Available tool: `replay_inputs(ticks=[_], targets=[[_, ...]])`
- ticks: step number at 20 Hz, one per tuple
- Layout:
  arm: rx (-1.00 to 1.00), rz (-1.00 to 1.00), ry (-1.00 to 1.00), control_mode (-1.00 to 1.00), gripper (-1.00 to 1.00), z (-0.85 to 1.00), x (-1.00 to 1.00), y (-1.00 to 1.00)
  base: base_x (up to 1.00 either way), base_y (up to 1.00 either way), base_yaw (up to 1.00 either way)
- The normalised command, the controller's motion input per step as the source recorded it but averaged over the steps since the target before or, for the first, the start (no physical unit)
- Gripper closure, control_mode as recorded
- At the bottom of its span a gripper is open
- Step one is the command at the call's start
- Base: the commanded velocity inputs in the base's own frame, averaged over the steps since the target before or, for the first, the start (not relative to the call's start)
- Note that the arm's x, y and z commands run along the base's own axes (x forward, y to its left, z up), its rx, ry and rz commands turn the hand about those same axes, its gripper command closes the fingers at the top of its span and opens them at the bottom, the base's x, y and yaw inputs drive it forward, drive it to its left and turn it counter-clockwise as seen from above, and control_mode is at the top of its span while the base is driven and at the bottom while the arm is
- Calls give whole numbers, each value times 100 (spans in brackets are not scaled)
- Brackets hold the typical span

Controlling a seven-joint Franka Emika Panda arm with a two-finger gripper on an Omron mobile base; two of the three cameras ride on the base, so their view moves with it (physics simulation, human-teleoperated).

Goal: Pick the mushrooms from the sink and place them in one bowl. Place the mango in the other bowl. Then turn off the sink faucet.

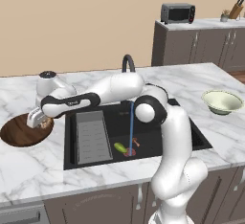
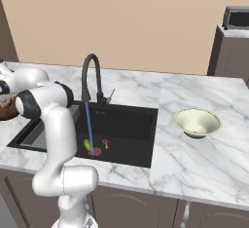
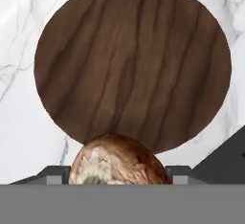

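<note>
Your gripper [image 1: 42,120] hangs over the wooden bowl [image 1: 19,133] at the left of the sink [image 1: 158,144], jaws clamped on a mushroom [image 3: 117,160]. In the hand view the tan-brown cap sits between the fingers, at the near edge of the bowl rather than over its middle.

Risks, as I judge them:
- Release now and the cap may hit the rim and roll onto the marble counter [image 1: 95,177]. It is round, so it will roll. Centre over the bowl first, and go lower.
- The bowl is shallow; a drop from height could bounce the cap out.
- The grip looks to be on the cap's wide part, jaws well spread. A jolt could let it slip early.
- Water [image 1: 131,127] runs from the faucet [image 1: 128,63]. Swinging back into the basin, the arm passes close to the spout and stream; watch the elbow there.

Task things: the held mushroom is a round, mottled tan-brown cap with paler patches. The second mushroom [image 1: 136,141], reddish with a short stem, lies on the basin floor just beside the red drain [image 1: 129,151]. The mango [image 1: 119,147], yellow-green and elongated, lies near it, left of the drain. The pale bowl [image 1: 222,101] sits on the counter right of the sink, nothing seen in it.
</note>
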Motion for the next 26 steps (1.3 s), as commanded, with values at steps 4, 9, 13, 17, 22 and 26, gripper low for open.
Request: replay_inputs(ticks=[4,9,13,17,22,26], targets=[[-2,0,2,-100,100,-29,21,15,0,0,0],[-4,0,5,-100,100,-39,19,17,0,0,0],[-2,0,4,-100,100,-36,13,12,0,0,0],[0,0,1,-100,100,-18,3,3,0,0,0],[0,0,0,-100,-100,11,1,0,0,0,0],[0,-3,-4,-100,-100,24,0,0,0,0,0]])
